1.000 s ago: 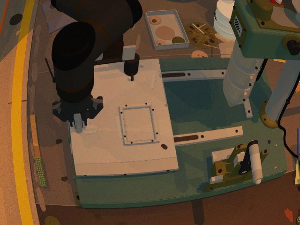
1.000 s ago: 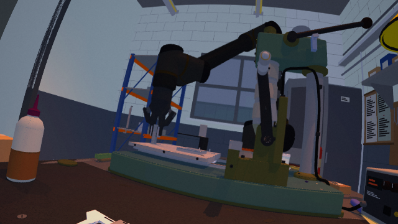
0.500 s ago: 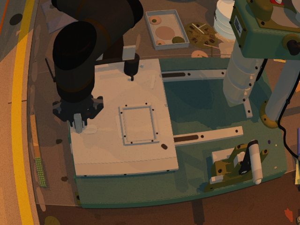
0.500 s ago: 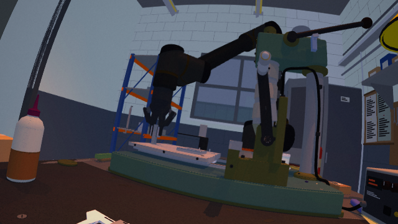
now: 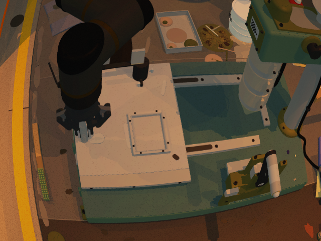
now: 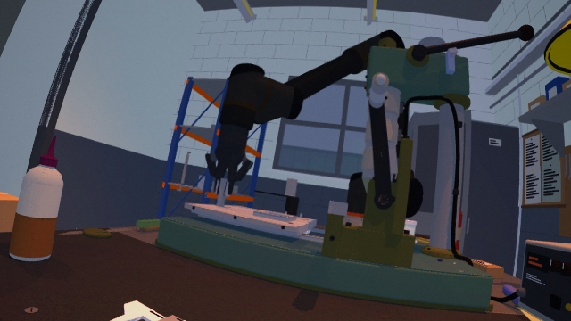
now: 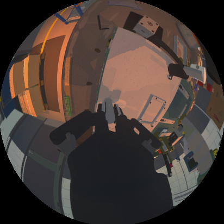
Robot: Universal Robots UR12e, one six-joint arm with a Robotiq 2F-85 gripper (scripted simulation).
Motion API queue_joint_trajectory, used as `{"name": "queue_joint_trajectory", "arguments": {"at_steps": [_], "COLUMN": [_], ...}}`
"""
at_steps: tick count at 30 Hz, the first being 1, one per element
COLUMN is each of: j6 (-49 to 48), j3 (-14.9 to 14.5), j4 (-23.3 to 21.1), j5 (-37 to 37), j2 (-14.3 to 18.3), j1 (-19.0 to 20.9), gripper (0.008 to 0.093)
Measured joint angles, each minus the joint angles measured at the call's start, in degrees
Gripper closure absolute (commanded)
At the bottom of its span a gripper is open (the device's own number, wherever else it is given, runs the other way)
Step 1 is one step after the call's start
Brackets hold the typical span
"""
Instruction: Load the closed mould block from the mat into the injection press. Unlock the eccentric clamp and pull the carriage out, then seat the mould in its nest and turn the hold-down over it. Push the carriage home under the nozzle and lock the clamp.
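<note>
The pale carriage plate (image 5: 132, 129) sits pulled out to the left end of the green press base, clear of the nozzle column (image 5: 256, 85), and its rectangular nest (image 5: 148, 134) is empty. My gripper (image 5: 84, 133) is at the plate's left edge, closed on the upright grey pull handle (image 5: 83, 131) with a finger on each side of it (image 7: 108, 110). The hold-down (image 5: 140, 68), a dark knob with a pale block, stands at the plate's far edge. The eccentric clamp (image 5: 269, 171) with its white-gripped lever sits at the base's front right. The mould block is on the dark mat beyond the plate.
The green press head (image 5: 285, 28) overhangs the right side, with a black cable beside its column. Two slotted rails (image 5: 223, 146) run right from the plate. A tray (image 5: 178, 31) and white tubs lie behind the base. A glue bottle (image 6: 38, 205) stands in the left foreground.
</note>
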Motion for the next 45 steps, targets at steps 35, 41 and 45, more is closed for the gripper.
{"name": "queue_joint_trajectory", "arguments": {"at_steps": [35, 41, 45], "j6": [0.01, 0.01, 0.01], "j3": [-0.05, -0.38, -0.79], "j4": [0.17, 1.1, 2.19], "j5": [-0.01, -0.01, -0.01], "j2": [-0.1, -0.7, -1.4], "j1": [-0.01, -0.01, -0.01], "gripper": [0.0685, 0.0685, 0.0685]}}
